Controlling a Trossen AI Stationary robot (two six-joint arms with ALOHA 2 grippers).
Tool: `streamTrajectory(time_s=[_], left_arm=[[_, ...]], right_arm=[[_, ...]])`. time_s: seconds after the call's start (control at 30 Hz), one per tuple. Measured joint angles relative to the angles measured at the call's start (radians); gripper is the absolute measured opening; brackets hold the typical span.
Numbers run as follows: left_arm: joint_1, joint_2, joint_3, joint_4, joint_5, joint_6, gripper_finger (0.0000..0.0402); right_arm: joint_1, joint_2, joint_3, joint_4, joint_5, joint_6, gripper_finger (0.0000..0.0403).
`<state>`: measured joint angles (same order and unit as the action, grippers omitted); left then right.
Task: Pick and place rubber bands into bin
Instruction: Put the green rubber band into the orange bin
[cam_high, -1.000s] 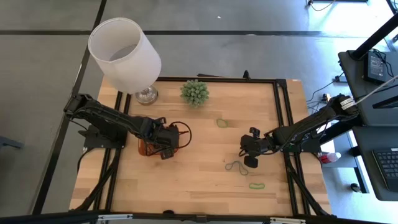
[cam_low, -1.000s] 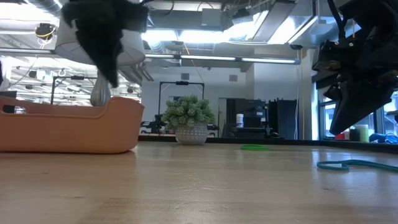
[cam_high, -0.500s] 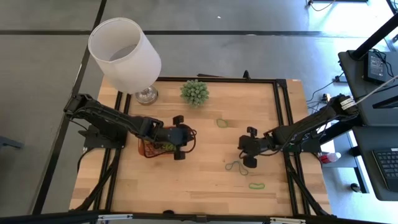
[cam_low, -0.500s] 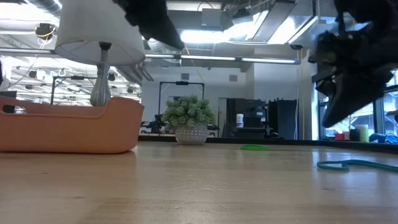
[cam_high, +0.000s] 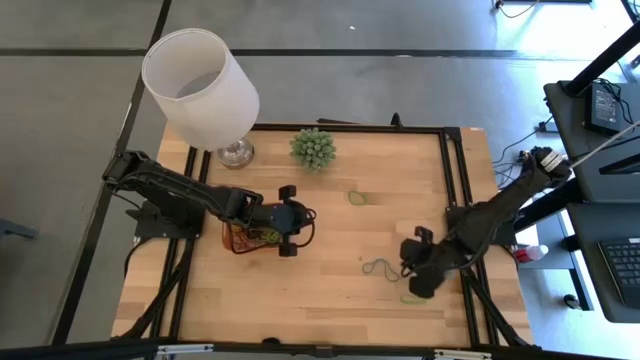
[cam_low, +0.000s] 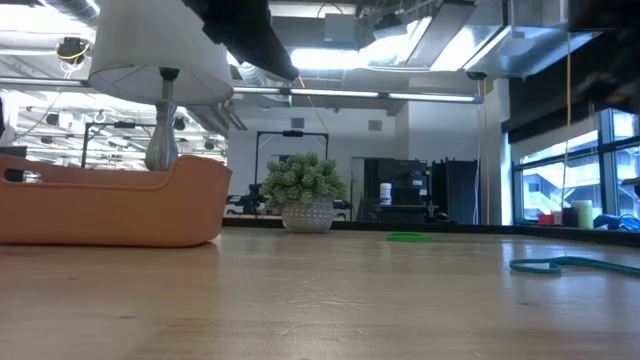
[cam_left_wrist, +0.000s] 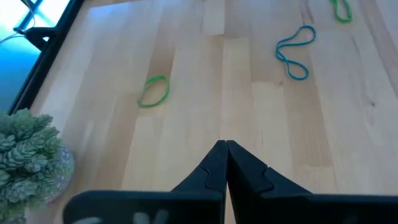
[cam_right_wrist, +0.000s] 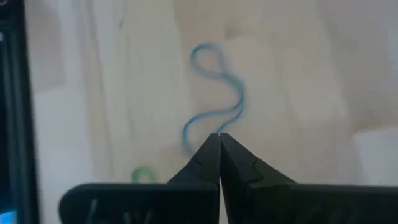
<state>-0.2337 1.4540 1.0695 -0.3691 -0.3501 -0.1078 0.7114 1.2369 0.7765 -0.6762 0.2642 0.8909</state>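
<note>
Three loose rubber bands lie on the table (cam_high: 330, 290) in your high view: a green rubber band (cam_high: 357, 198) near the middle, a twisted blue-grey rubber band (cam_high: 379, 267) nearer the front, and a second green band (cam_high: 407, 298) just under the right tool (cam_high: 421, 280). The right tool sits low over the front right of the table, beside the blue-grey band. The left tool (cam_high: 289, 220) hangs just past the right edge of the orange bin (cam_high: 232, 240), which rests left of centre and holds a few bands. A white lampshade (cam_high: 199, 86) and a spiky green ball plant (cam_high: 313, 148) stand along the far edge.

In your low view the bin (cam_low: 110, 203) sits at left on the table, the plant (cam_low: 305, 190) stands behind, the green rubber band (cam_low: 409, 237) lies flat farther back, and the blue-grey rubber band (cam_low: 565, 264) lies at right. A dark part of the left arm shows at the top.

In your left wrist view the left tool (cam_left_wrist: 226, 163) has its fingers pressed together on nothing. Beyond it you see the green rubber band (cam_left_wrist: 153, 91), the blue-grey rubber band (cam_left_wrist: 293, 51), the second green band (cam_left_wrist: 339, 9) and the plant (cam_left_wrist: 28, 158).

In your right wrist view the right tool (cam_right_wrist: 219, 155) is also pressed together, its tips above the table, lined up with the end of the blue-grey rubber band (cam_right_wrist: 217, 93); it does not pinch the band. A green band (cam_right_wrist: 140, 173) shows beside it.
</note>
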Motion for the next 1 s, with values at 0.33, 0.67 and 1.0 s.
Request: streamTrajectory(time_s=[0.33,0.67,1.0], left_arm=[[0.0,0.0,0.0,0.007,-0.008,0.069,0.0002],[0.0,0.0,-0.001,0.007,-0.008,0.061,0.0002],[0.0,0.001,-0.002,0.019,-0.009,0.041,0.0003]], right_arm=[[0.193,0.077,0.0,0.0,-0.058,0.254,0.0036],[0.238,0.325,0.0,0.193,-0.057,0.116,0.0075],[0.238,0.448,0.008,0.251,-0.035,0.085,0.0057]])
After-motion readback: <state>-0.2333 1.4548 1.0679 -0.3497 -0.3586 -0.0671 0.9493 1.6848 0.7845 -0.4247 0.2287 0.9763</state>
